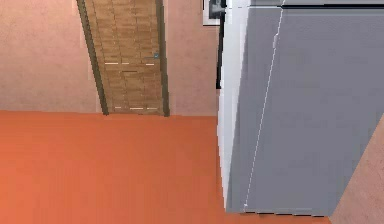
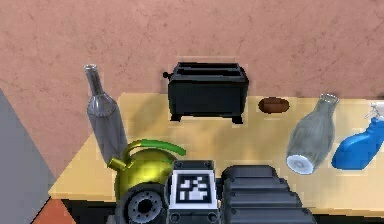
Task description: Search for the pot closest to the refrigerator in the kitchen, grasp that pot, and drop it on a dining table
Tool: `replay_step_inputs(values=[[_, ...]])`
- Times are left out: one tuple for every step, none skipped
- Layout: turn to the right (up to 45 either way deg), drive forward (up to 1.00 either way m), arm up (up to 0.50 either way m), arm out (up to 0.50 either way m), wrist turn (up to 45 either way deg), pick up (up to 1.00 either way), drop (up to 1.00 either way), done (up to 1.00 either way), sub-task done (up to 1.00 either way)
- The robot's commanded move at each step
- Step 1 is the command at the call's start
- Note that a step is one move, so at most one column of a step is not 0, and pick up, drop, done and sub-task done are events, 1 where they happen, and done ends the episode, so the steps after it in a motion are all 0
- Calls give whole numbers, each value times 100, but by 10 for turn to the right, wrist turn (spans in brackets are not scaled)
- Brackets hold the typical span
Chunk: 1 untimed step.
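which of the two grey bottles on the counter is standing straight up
The tall grey bottle at the arm side view's left, behind the yellow-green vessel, stands upright. The other bottle, right of the toaster, is tilted.

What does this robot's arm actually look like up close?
The arm is dark grey, blocky and ribbed. It carries a white square marker with black blocks. Left of that, the gripper has a dark body with a round ring.

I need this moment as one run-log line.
stage: search | forward view: refrigerator, door | arm side view: counter, toaster, yellow-green kettle, upright bottle | gripper hold: cannot tell
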Motion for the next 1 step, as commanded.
replay_step_inputs(values=[[0,0,0,0,450,0,0,0,0]])
